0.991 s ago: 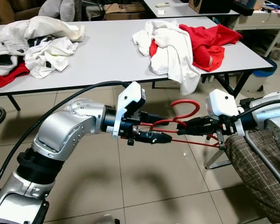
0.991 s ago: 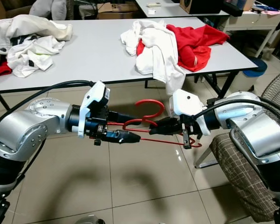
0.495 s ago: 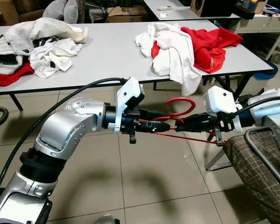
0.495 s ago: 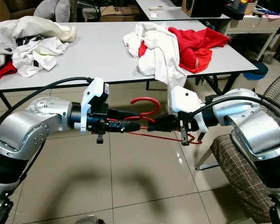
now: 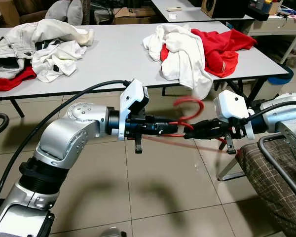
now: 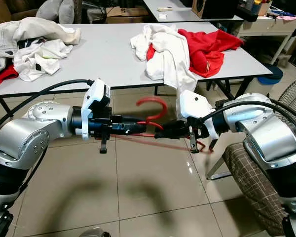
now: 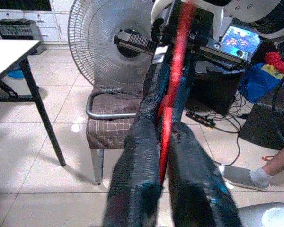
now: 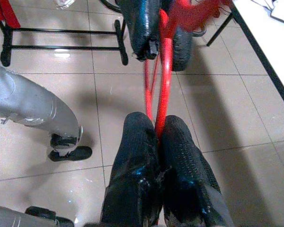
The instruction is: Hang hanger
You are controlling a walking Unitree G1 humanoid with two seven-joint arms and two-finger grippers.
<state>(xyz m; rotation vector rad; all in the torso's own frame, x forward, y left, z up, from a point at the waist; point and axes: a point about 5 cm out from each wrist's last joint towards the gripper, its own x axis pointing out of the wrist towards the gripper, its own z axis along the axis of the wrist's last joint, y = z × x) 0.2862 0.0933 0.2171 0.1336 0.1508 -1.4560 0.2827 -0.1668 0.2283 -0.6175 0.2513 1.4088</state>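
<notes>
A red wire hanger [image 5: 189, 106] hangs in the air over the tiled floor, in front of the grey table [image 5: 118, 54]. Its hook points up and is blurred. My left gripper [image 5: 176, 126] reaches in from the left and is shut on the hanger's wire [image 7: 168, 118]. My right gripper [image 5: 189, 133] comes from the right, tip to tip with the left one, and is also shut on the red hanger [image 8: 163, 90]. In the right wrist view its fingers [image 8: 137, 142] pinch the wire tightly.
The table carries a heap of white and red clothes [image 5: 195, 47] on the right and another heap [image 5: 39, 47] on the left. A chair with a plaid cushion [image 5: 271, 177] stands at my right. A floor fan [image 7: 113, 47] and a person's socked foot [image 7: 246, 176] are nearby.
My left gripper's fingers have closed onto the hanger wire. Both grippers have drawn level, and the hanger's hook has swung, now blurred. The view shifted slightly early on.
</notes>
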